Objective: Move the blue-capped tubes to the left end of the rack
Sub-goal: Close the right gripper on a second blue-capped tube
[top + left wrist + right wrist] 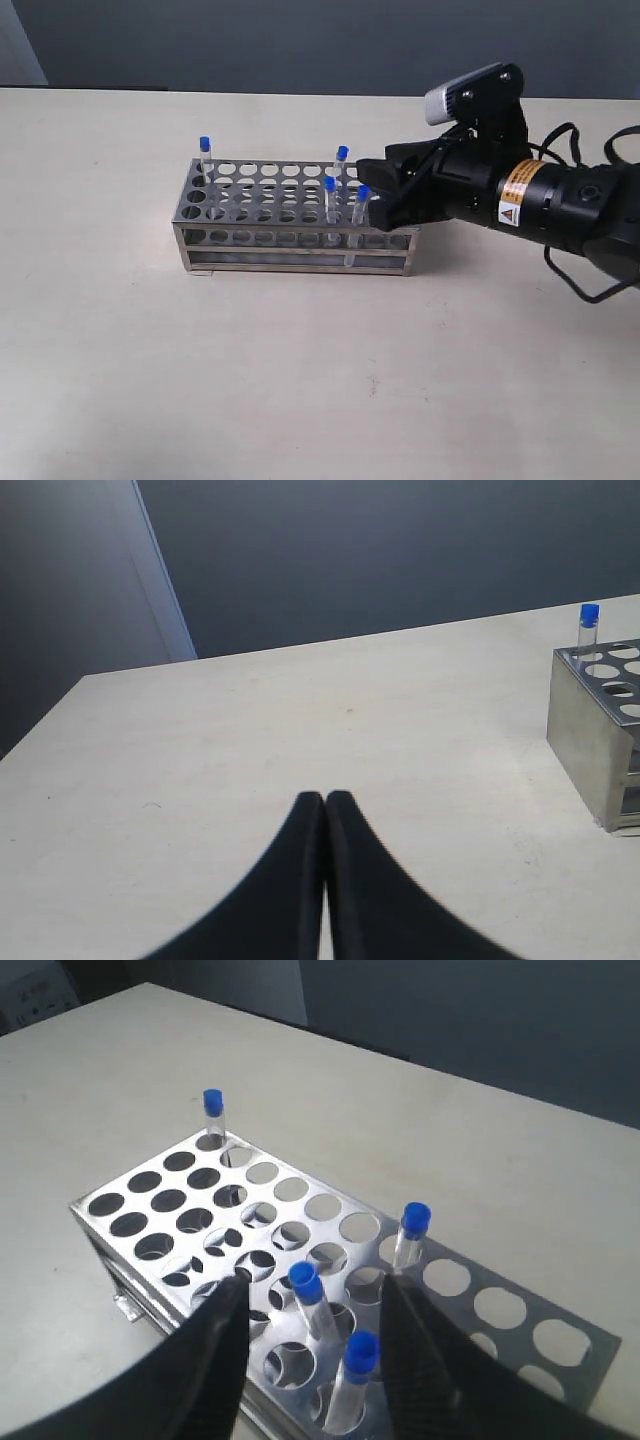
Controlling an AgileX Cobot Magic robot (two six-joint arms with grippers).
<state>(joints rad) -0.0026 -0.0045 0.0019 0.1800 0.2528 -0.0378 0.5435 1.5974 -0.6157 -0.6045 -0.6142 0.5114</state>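
The steel rack (250, 215) stands mid-table, and all the blue-capped tubes stand in it. One tube (204, 152) is at the back left corner. Three are toward the right end: one in the back row (342, 158), one further forward (330, 192) and one at the front (361, 203). My right gripper (372, 185) hovers open over that right end. In the right wrist view its fingers (215, 1360) straddle the two nearer tubes (308, 1295) (355, 1370) without touching them. My left gripper (326, 798) is shut and empty, over bare table left of the rack (590, 730).
The pale table (300, 380) spreads wide around the rack. Black cables (590, 285) trail behind my right arm at the right edge. A dark wall runs along the far side of the table.
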